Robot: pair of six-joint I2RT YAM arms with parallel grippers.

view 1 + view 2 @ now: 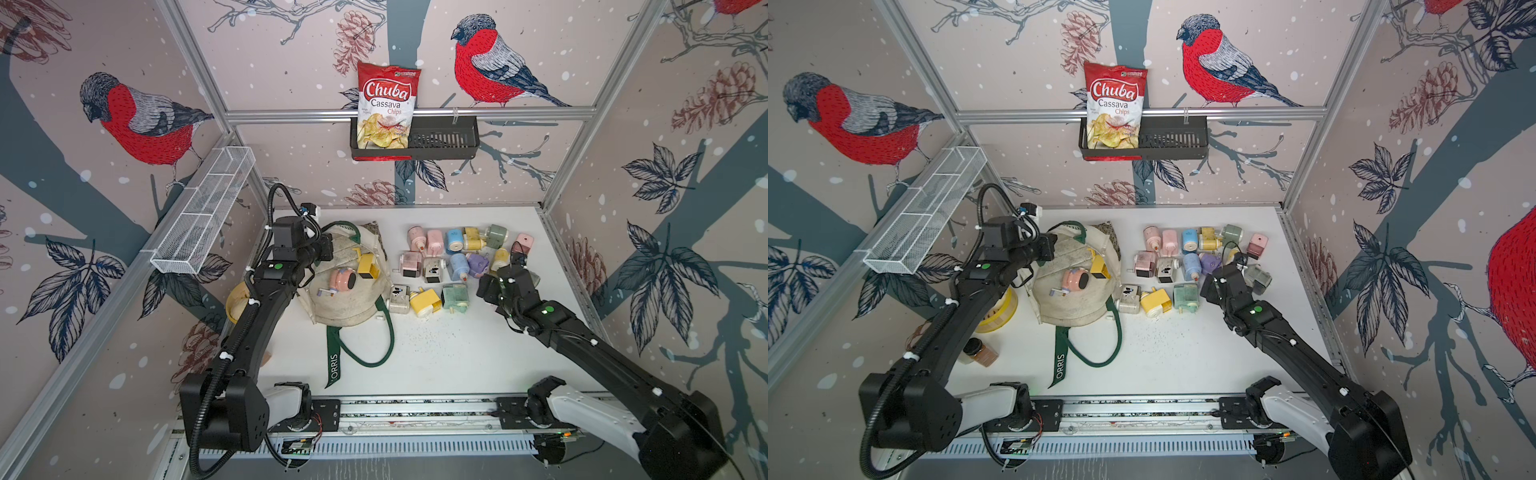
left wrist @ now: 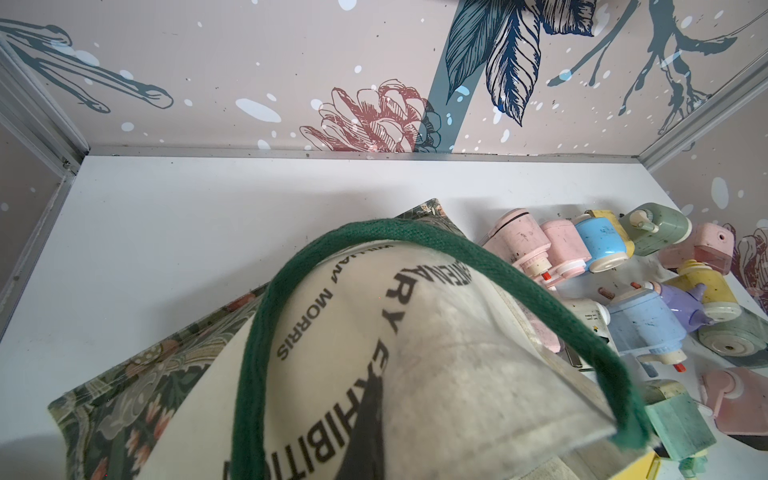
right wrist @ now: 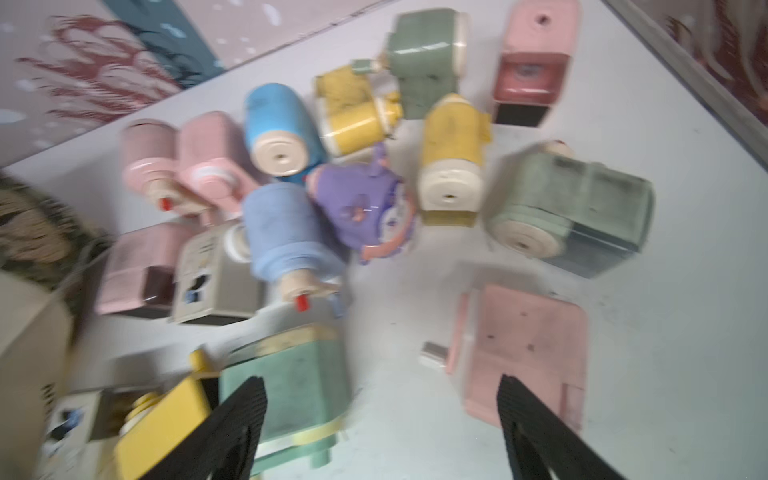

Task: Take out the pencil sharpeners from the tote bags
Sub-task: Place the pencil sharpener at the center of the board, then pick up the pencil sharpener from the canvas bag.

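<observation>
- The rail [image 1: 415, 409] carrying both arm bases runs along the near edge of the white table [image 1: 457, 357].
- In the right wrist view the right gripper [image 3: 379, 380] is spread wide and empty, with bare table between its black fingers [image 3: 245, 415].
- A mint sharpener [image 3: 291, 386] lies behind one finger and a flat pink sharpener [image 3: 528, 353] behind the other. The view is blurred, so contact cannot be judged.
- The left gripper [image 1: 326, 249] sits clenched at the far-left rim of the tote bag [image 1: 353, 307].
- In the left wrist view, cream cloth and the green handle [image 2: 253, 332] are tented up close to the lens. The gripper seems pinched on the bag's rim, though its fingertips are hidden.
- The bag lies left of centre with its mouth open. A pink sharpener [image 1: 343, 280] and a yellow sharpener [image 1: 368, 266] lie inside.
- The other pencil sharpeners [image 1: 459, 266] are clustered on the table just right of the bag.
- A yellow bowl [image 1: 1000, 316] shows partly behind the left arm.
- A chips bag [image 1: 388, 104] stands in a black basket [image 1: 444, 141] on the back wall.
</observation>
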